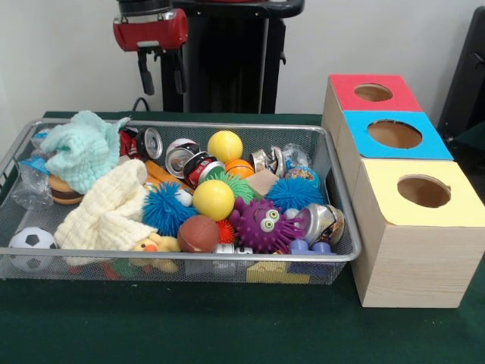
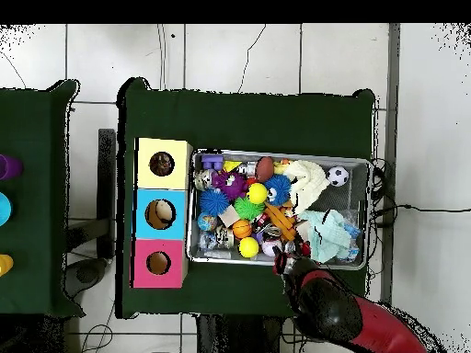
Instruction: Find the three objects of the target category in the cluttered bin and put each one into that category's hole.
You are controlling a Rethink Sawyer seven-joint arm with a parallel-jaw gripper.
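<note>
You are working over a dark green cloth-covered table (image 1: 227,334) set against a plain pale wall, and from the front camera everything runs left to right. At the left sits the silver wire-mesh bin (image 1: 333,178), heaped with cloths, balls, spiky toys and crushed cans. The red and black gripper (image 1: 161,74) hangs above the bin's far rim, at about 11 o'clock from the heap's middle, clear of everything; its two dark fingers (image 1: 143,72) hang apart with nothing between them. You are not told which category is wanted, so judge candidates yourself: the smooth yellow ball (image 1: 225,145) lies down at about 4 o'clock from the jaws, a round thing, with no long axis to align to. Furthest right stands the wooden three-hole box (image 1: 409,258), topped red, blue and yellow.
</note>
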